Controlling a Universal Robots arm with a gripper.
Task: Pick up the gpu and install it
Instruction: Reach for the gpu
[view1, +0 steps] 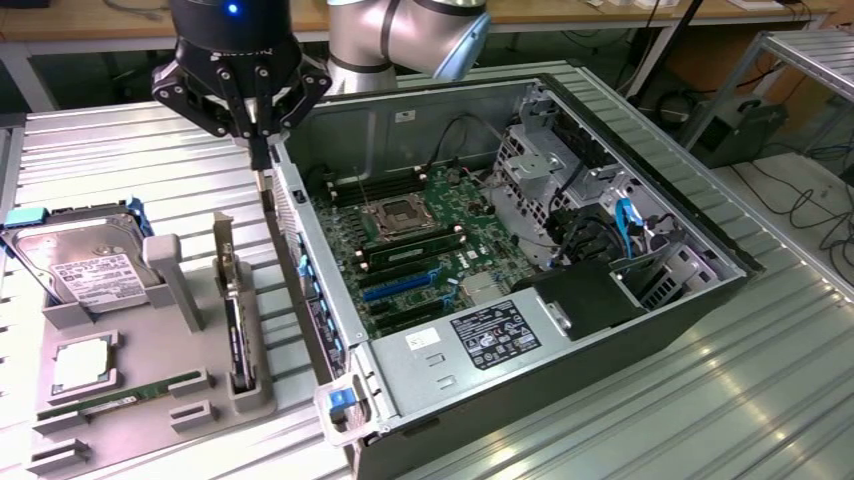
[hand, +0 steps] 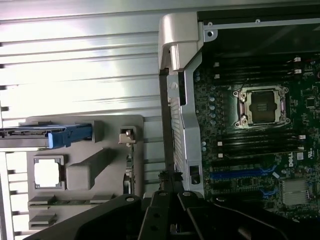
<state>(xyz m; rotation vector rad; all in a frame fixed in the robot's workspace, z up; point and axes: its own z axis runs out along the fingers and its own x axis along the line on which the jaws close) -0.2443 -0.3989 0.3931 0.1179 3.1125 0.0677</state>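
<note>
Exterior view first: a ribbed metal surface (view1: 120, 150) carries an open computer case (view1: 400, 110) and, on that view's left, a gray fixture (view1: 134, 420). The gpu (view1: 240, 335) stands on edge in a fixture slot, silver bracket at its far end, just beside the case's wall. The end effector (view1: 258, 170) hangs above that wall near the bracket, fingers (view1: 256, 150) drawn together on nothing (the wrist view has them meeting over the wall's edge). A hard drive (view1: 87, 265) sits in the fixture too. Behind, wooden benches (view1: 80, 22) line the room; cables (view1: 801, 200) trail on the floor.
</note>
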